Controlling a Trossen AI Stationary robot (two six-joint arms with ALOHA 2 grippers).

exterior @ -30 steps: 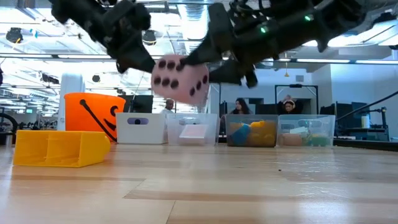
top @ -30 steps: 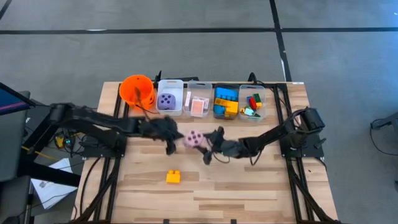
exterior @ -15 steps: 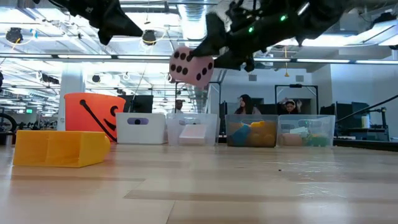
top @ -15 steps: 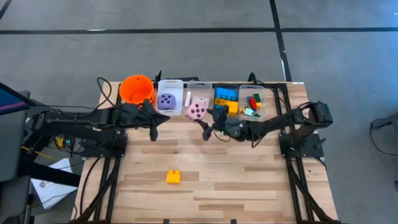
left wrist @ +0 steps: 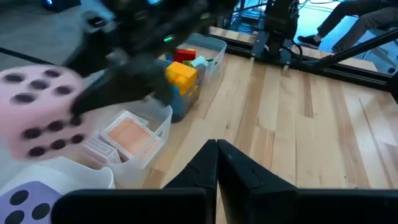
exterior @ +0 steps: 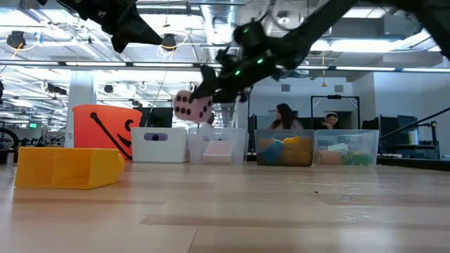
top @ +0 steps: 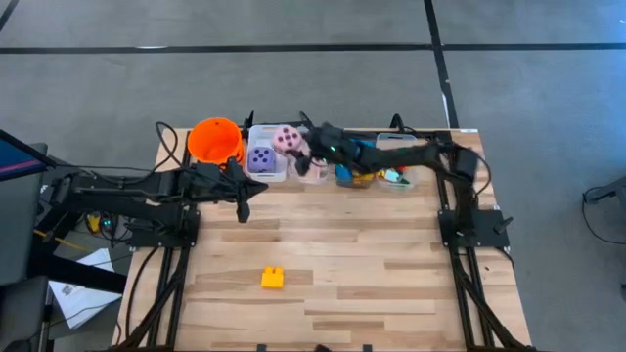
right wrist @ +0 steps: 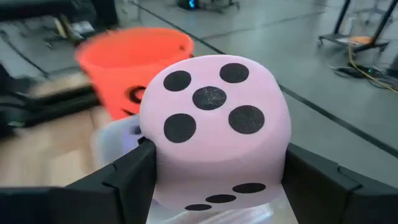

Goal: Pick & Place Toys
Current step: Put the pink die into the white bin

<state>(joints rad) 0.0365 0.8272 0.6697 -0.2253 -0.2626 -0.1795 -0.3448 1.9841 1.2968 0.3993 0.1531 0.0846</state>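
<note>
The right gripper holds the pink die in the air over the row of bins along the counter's far edge, above the bin that already holds the purple die, just beside the orange bucket. Its jaws press on two opposite faces of the die, as the right wrist view shows, with the five-dot face turned outward.

The die looks soft and light, like foam or plush: its corners are rounded and it seems to bulge a little between the jaws. It should squash rather than slip, so a grip across flat opposite faces at mid-height is the sound one; a hold on an edge or corner would likely let it roll out. It is unlikely to break if dropped, though it may bounce or tumble off the purple die below.

The left gripper waits high over the counter, near the bucket and the bins; its jaws look closed together and empty in the left wrist view. A yellow brick lies alone nearer the counter's front edge.
</note>
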